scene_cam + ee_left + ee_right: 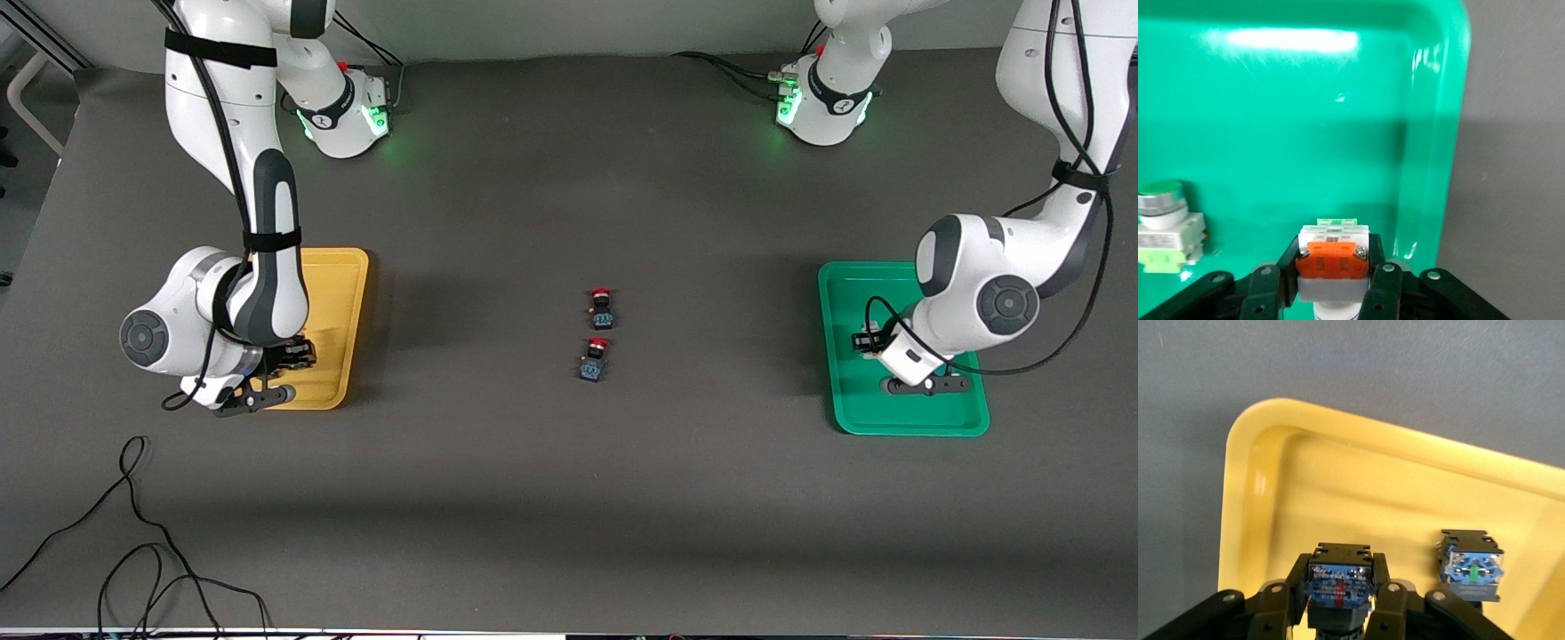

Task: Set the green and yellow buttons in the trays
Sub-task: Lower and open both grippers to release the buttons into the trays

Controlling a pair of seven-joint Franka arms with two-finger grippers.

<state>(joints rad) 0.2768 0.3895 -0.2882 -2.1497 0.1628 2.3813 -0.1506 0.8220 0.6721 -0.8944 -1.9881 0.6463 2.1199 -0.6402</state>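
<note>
My left gripper (pixel 869 343) is low over the green tray (pixel 898 416) and shut on a white-bodied button (pixel 1333 248) with an orange block and a green end; its cap is hidden. A second white-bodied button (pixel 1165 227) with a light-green base lies in the green tray (pixel 1305 120). My right gripper (pixel 290 356) is low over the yellow tray (pixel 342 284) and shut on a black-blue-bodied button (pixel 1339 581); its cap is hidden. Another black-blue button (pixel 1471 572) lies in the yellow tray (pixel 1371 493) beside it.
Two red-capped dark buttons (pixel 602 308) (pixel 595 359) lie mid-table between the trays, one nearer the front camera than the other. Loose black cables (pixel 133 533) lie near the front edge at the right arm's end.
</note>
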